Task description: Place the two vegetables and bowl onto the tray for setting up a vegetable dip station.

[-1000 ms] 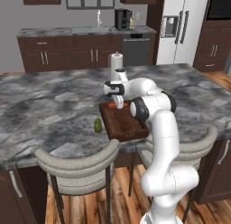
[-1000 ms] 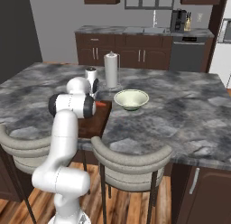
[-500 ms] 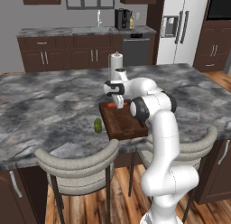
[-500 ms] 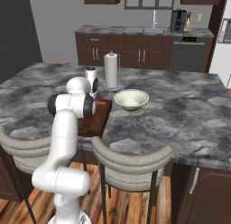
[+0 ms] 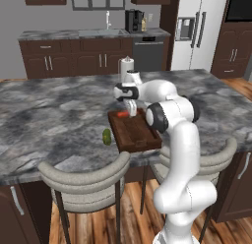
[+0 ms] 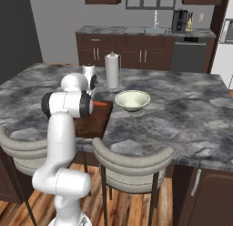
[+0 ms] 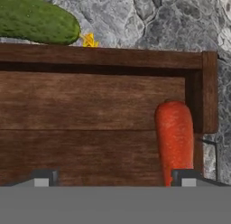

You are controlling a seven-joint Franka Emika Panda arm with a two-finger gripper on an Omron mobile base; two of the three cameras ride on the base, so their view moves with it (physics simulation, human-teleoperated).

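Counter: the grey marbled island (image 5: 59, 115) carries everything, with two stools tucked under its near edge.
Arm: it reaches over the tray's far end, hand pointed down, to take the carrot inside the rim.
Tray: the dark wooden tray (image 5: 135, 135) sits at the island's near edge, close to the robot's base and easy to reach.
Bowl: the pale bowl (image 6: 132, 100) stands on the stone just beside the tray, not yet on it.
Gripper: the gripper (image 5: 131, 109) hangs above the tray with jaws spread wide and the carrot below them.
Carrot: the carrot (image 7: 175, 139) lies flat on the tray floor against the side wall, still to be picked up.
Cucumber: the green cucumber (image 5: 107, 136) rests on the counter just outside the tray's wall, probably a later pick.
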